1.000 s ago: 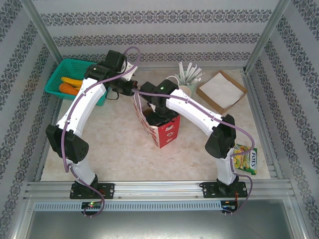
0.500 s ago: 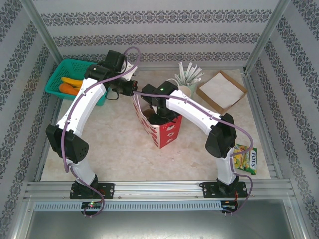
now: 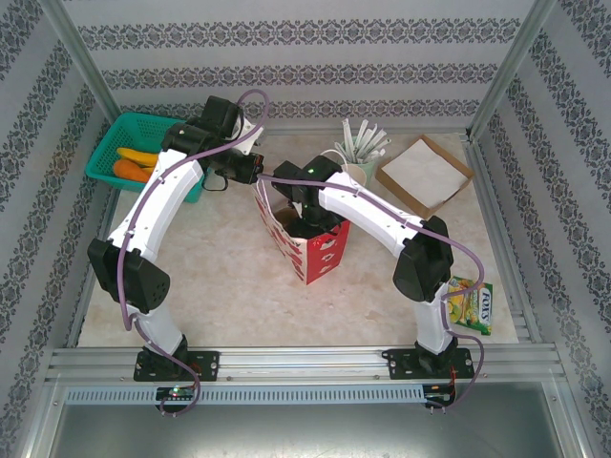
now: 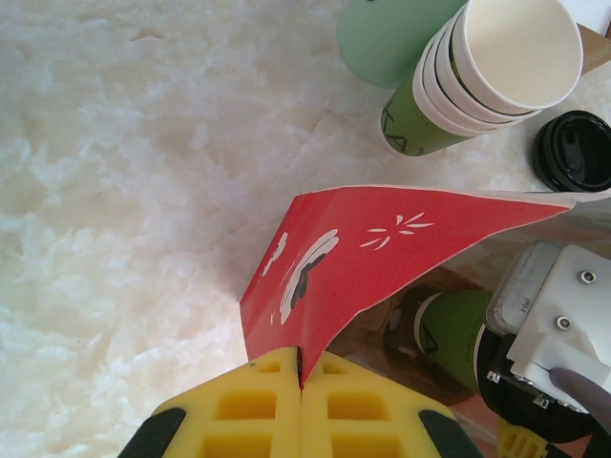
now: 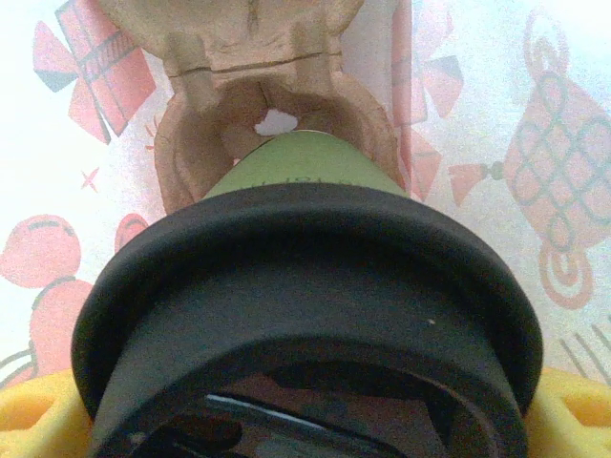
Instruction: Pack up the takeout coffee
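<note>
Table [image 3: 220, 277]: pale marble top inside a walled enclosure. Left arm [image 3: 167, 205] reaches from its base to the bag's far-left rim. Right arm [image 3: 382, 219] bends in from the right, and its wrist dips into the bag's mouth. Bag [image 3: 320, 253]: red paper with white print, upright mid-table, mouth open. Basket [image 3: 124, 143]: green, far-left corner, with orange and yellow items inside. Tray [image 3: 425, 175]: brown card holding white napkins, far right. Packet [image 3: 471, 303]: yellow-green, lying at the right edge near the right arm's base. Left gripper [image 4: 301, 367]: yellow pads pressed together, pinching the bag's rim at a folded corner, with the red paper running straight into the seam between them. Right gripper [image 3: 304, 224]: down inside the bag, its fingers [image 5: 38, 415] set wide on either side of the cup and clamping it. Cup [image 5: 296, 172]: dark green, inside the bag, its base pointing at a brown pulp carrier [image 5: 248, 67] low in the bag. I cannot tell whether the base touches the carrier. Lid [image 5: 305, 286]: black, seated on the cup. Stack [image 4: 449, 86] of like green cups stands on the table just beyond the bag. A pale green holder [image 4: 391, 33] stands behind the stack, and a loose lid [image 4: 576, 151], black, lies beside it.
</note>
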